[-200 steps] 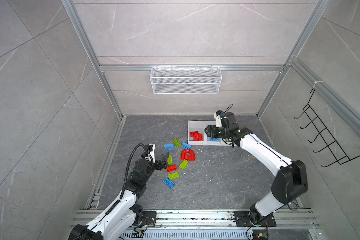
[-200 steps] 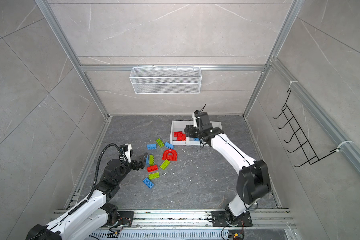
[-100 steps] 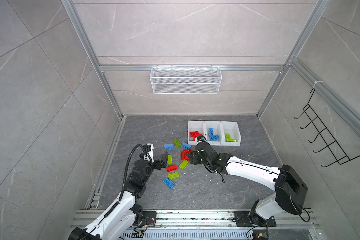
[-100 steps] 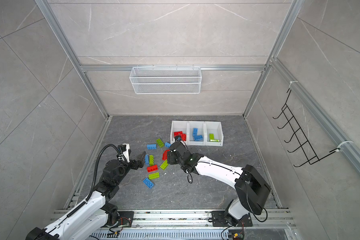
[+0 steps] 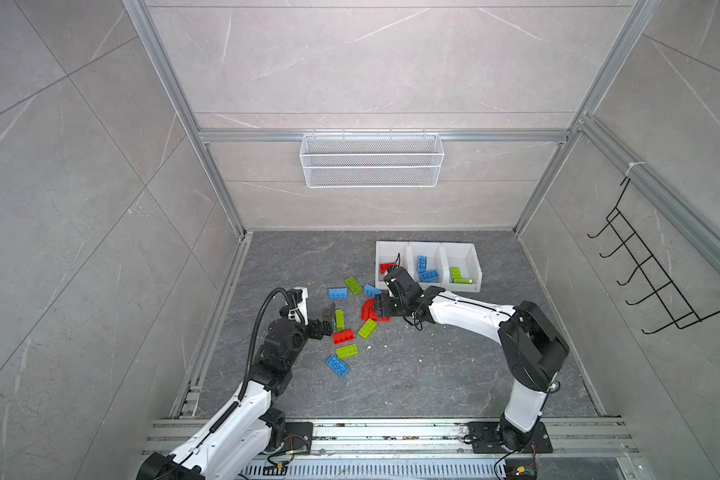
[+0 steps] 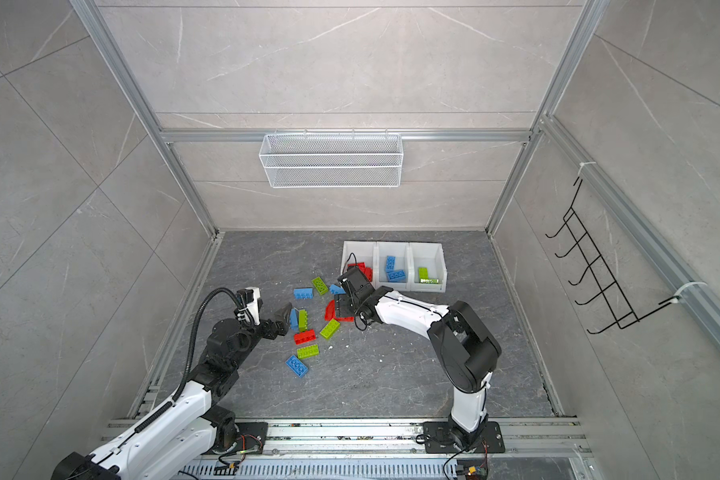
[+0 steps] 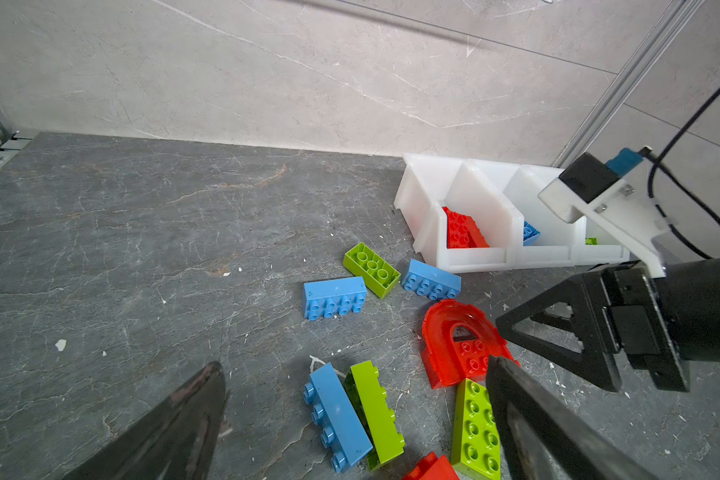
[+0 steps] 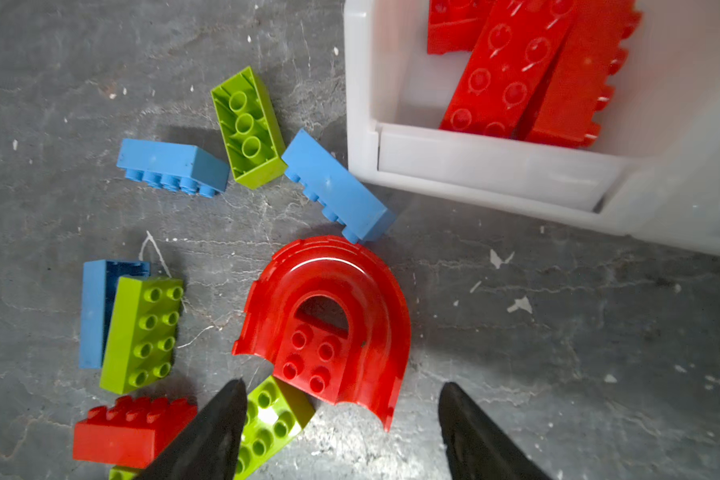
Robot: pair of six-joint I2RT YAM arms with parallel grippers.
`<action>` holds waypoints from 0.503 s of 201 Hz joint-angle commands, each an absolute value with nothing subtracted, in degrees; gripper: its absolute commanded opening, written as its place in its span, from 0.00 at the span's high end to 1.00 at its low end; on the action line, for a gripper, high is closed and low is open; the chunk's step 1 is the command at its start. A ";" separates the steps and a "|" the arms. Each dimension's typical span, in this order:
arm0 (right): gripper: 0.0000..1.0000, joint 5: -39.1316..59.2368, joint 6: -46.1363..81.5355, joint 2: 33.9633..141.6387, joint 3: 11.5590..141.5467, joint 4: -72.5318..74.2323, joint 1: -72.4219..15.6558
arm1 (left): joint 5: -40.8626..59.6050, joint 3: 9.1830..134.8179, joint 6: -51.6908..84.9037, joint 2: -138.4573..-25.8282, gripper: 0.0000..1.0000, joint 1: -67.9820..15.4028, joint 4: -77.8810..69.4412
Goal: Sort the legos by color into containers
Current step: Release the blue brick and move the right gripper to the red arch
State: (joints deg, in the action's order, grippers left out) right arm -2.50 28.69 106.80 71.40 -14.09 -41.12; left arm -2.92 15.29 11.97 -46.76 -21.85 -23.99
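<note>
Several loose legos, red, blue and lime green, lie mid-floor, among them a red arch piece [image 5: 366,309] [image 8: 329,320]. My right gripper [image 5: 381,309] [image 8: 341,386] hangs open just over the arch's studded end, holding nothing. My left gripper [image 5: 329,318] [image 7: 354,363] is wide open and empty, its fingers either side of a blue brick [image 7: 337,415] and a green brick [image 7: 377,411] that stand on edge together. The containers [image 5: 441,247] [image 8: 474,166] stand at the back right, with red bricks [image 8: 516,70] in the left one, blue in the middle and green in the right.
A white wire mesh basket [image 5: 371,160] hangs on the back wall. A black hook rack [image 5: 649,274] is fixed to the right wall. Aluminium rails [image 5: 350,432] run along the front edge. Bare grey floor [image 5: 454,374] lies right of the brick pile.
My right arm swung from the containers down to the loose pile and now hangs over the red arch with its jaws wider apart. The left arm has barely moved.
</note>
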 commanded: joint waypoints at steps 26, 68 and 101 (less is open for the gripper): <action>0.23 1.64 21.92 112.43 75.94 -19.42 -39.51 | -3.67 15.90 10.72 -49.14 0.00 -21.67 -26.91; 0.23 1.95 19.42 115.12 78.42 -23.71 -38.17 | -3.42 16.24 10.72 -49.50 0.00 -21.67 -26.47; 0.23 1.52 18.39 115.10 77.94 -25.22 -37.07 | -3.56 16.30 10.72 -49.53 0.00 -21.62 -26.41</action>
